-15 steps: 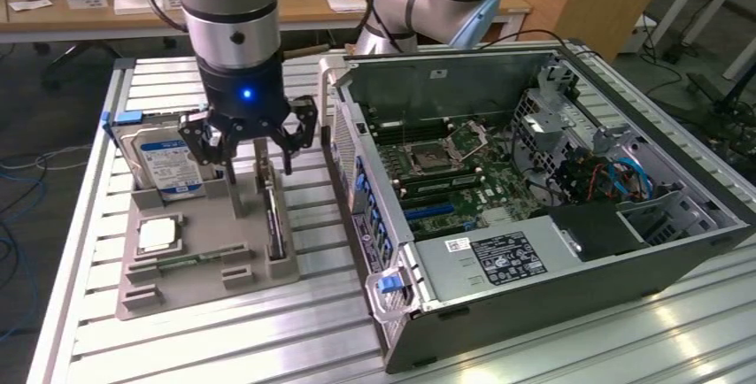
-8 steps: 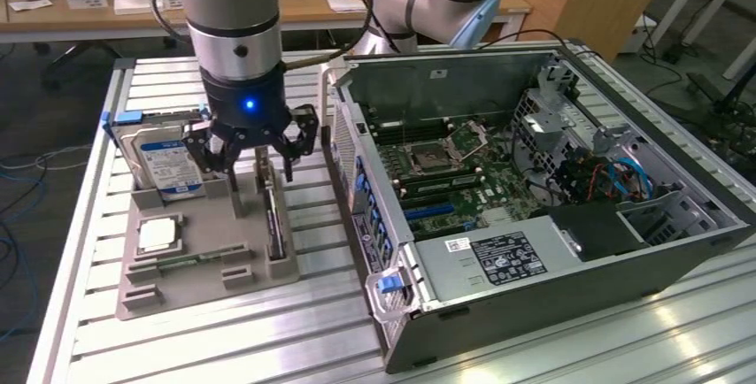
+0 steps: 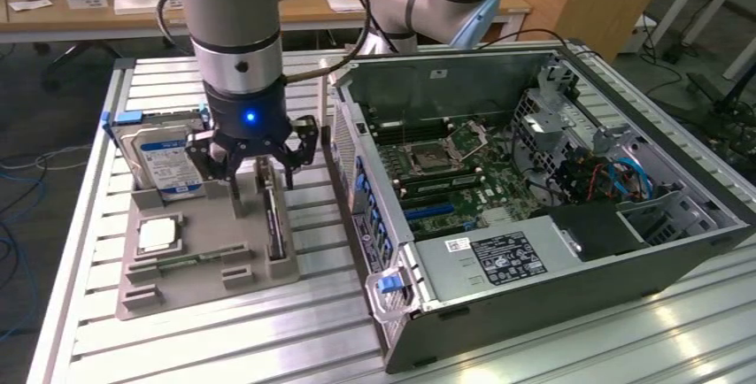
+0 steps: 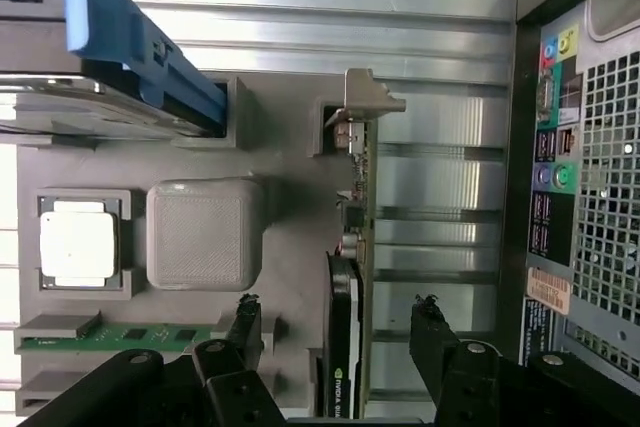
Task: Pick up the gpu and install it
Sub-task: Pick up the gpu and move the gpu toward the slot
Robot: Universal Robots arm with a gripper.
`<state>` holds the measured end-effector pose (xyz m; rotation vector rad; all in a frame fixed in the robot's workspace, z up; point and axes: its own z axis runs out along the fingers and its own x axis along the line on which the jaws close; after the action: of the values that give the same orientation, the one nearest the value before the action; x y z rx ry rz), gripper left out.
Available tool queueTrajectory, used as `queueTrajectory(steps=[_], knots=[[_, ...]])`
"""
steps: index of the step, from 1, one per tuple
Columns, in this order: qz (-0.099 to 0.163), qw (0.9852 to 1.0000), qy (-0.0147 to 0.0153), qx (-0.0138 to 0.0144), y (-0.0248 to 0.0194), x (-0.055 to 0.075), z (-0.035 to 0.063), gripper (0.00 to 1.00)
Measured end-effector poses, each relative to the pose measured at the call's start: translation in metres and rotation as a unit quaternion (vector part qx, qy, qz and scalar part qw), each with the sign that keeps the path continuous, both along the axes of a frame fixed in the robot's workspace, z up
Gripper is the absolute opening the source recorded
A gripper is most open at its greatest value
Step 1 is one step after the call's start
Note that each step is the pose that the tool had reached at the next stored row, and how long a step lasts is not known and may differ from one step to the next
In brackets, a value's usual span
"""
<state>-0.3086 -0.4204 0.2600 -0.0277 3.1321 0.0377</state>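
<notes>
– Grey plastic tray on the exterior view's left: what does it carry, and why that way?

– Spare parts, each in its own pocket so none slides. At the far left a hard drive stands on edge in a blue carrier. Nearer sits a square processor, with a memory stick laid nearer again. Along the tray's right side the gpu stands on its long edge in a slot, with its metal bracket at the far end. I judge that leaves both flat faces free for a pinch from above.

– And the gripper?

– Directly over the card, jaws spread wide, one finger on each side with a gap showing at both. It has hold of nothing.

– Further right?

– An opened computer case on its side, motherboard facing up. Its port panel rises close beside the card, leaving little room there, and blue cables crowd the right end.
</notes>
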Motion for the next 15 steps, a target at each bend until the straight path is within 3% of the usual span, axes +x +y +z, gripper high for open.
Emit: queueTrajectory(steps=[3,15], knots=[[-0.007,1.0,-0.0004,0.0001,-0.0022,0.0,-0.0041,0.71],[-0.01,0.9999,-0.0004,0.0001,-0.0024,0.0,-0.026,0.71]])
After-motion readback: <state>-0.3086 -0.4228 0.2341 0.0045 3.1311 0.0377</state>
